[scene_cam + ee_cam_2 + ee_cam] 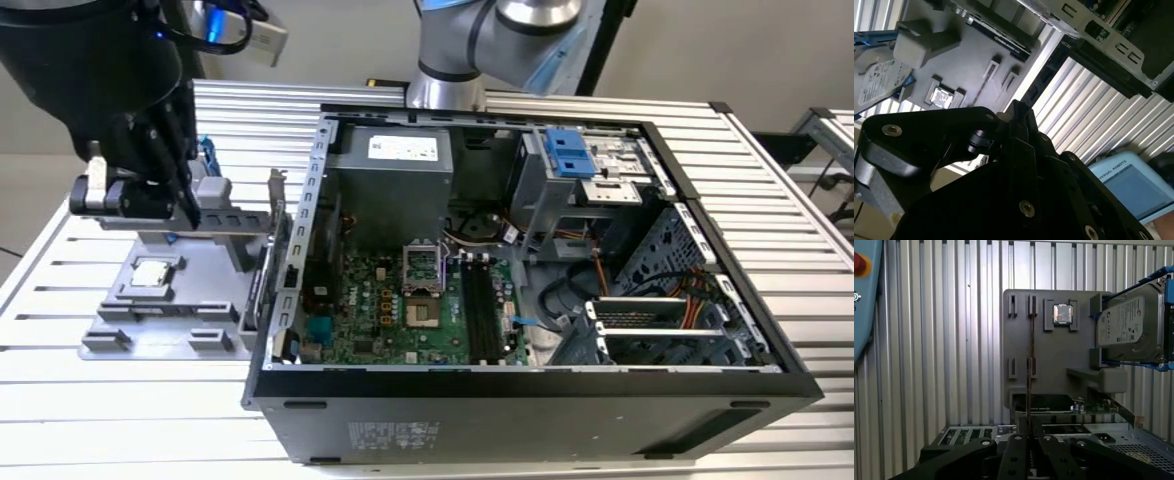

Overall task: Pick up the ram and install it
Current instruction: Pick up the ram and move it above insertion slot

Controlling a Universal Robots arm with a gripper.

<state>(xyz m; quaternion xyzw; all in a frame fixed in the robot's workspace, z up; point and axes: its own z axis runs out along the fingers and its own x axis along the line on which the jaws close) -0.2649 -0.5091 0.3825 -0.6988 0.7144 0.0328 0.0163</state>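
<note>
Here, the arm's black gripper (171, 190) hangs above a grey parts holder (160, 320) that sits on the slatted metal table (134, 420), at the exterior view's left of an open computer case (534, 385). In the first wrist view the gripper (1029, 440) has its fingers drawn close together, pinching the ram (1030, 360). The ram is seen edge-on as a thin dark strip with a brownish tint, reaching out from the fingertips across the holder (1054, 365). It crosses one pair of the holder's narrow slots and runs on past the holder's edge, so it appears lifted clear rather than seated there. Beside it on the holder lies the small square silver processor chip (1062, 313), with the silver hard drive (1126, 325) in its blue bracket propped at the far end. The second wrist view shows the gripper (1015, 107) over the same holder, with the chip (943, 96) and the hard drive (876, 80) beyond it. A blue handheld control unit (1134, 185) is held in a person's hand nearby. Inside the case, the green motherboard (387, 310) lies exposed, its long black memory slots (481, 305) well apart from the gripper.
</note>
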